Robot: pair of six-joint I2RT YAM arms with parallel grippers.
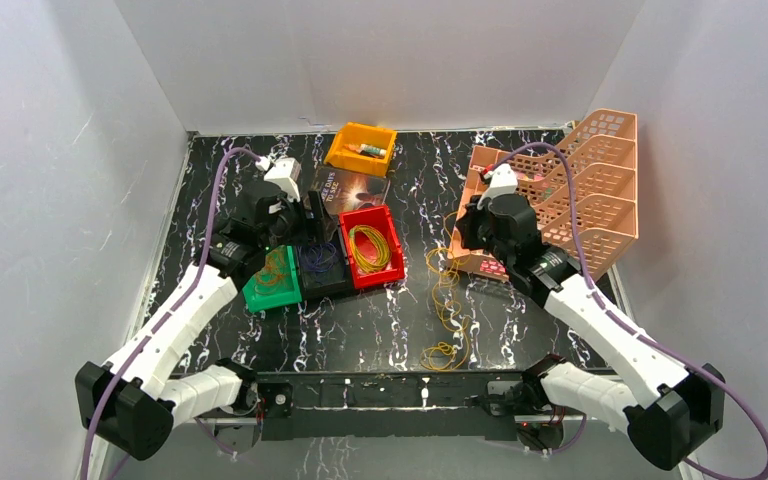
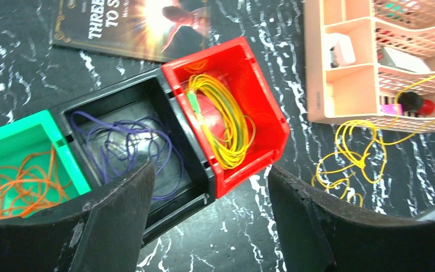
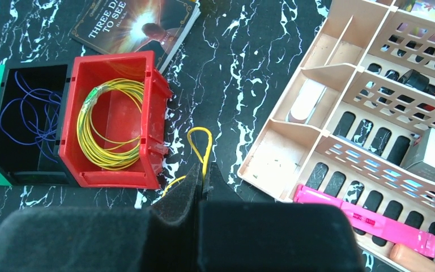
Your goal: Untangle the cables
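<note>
Closest to the arm bases, the one yellow cable [image 1: 447,320] not in a bin lies on the surface [image 1: 360,325]. It's a scribbly string of thin loops with a small knotty clump at the near end. Its long axis runs near-to-far, straight up into the right end effector [image 3: 203,175], which is pinched together on the far end with a bit of loop poking out past the tips. So the cable trails back toward the bases from that grip, and the right arm is clearly the nearer one.

Off to the left, the left end effector [image 2: 212,226] hangs over the bins, jaws apart, nothing between them. Under it there's orange cable [image 2: 20,187] in the green bin [image 2: 11,127], purple cable [image 2: 122,148] in the black bin [image 2: 113,96], and a tidy yellow coil [image 2: 226,127] in the red bin [image 2: 260,96]. Farther back are a book [image 2: 130,25] and a peach organizer [image 1: 600,190].
</note>
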